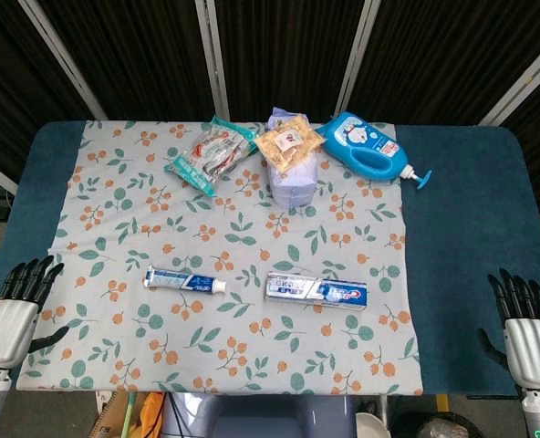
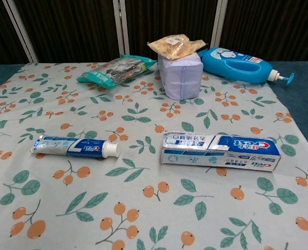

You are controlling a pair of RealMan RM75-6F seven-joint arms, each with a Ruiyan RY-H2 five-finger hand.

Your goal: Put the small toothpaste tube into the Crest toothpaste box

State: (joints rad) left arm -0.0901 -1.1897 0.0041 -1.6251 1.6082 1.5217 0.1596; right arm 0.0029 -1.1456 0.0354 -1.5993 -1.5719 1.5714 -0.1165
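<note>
On the blue table (image 1: 462, 228), a floral cloth (image 1: 160, 265) covers the middle and carries every object. Toothpaste box (image 2: 220, 151): a long blue and white Crest carton lying flat on its side at centre-right of the cloth, its left end pale and creased. Toothpaste tube (image 2: 73, 146): a small white and blue tube lying flat to the left of the box and well apart from it, white cap pointing right toward the box's left end; only bare cloth lies between the two.

At the far edge, from largest to smallest: a blue pump bottle (image 2: 237, 65) lying on its side at the right, nozzle pointing right; a pale lilac wrapped pack (image 2: 180, 75) standing just left of the bottle; a green-edged snack packet (image 2: 115, 70) lying flat further left; a small clear bag of biscuits (image 2: 172, 46) resting on top of the lilac pack. All stand well behind the tube and box.

Left hand (image 1: 15, 315) and right hand (image 1: 525, 324), seen in the head view only, hover above the near corners, off the cloth, fingers extended and apart, holding nothing.
</note>
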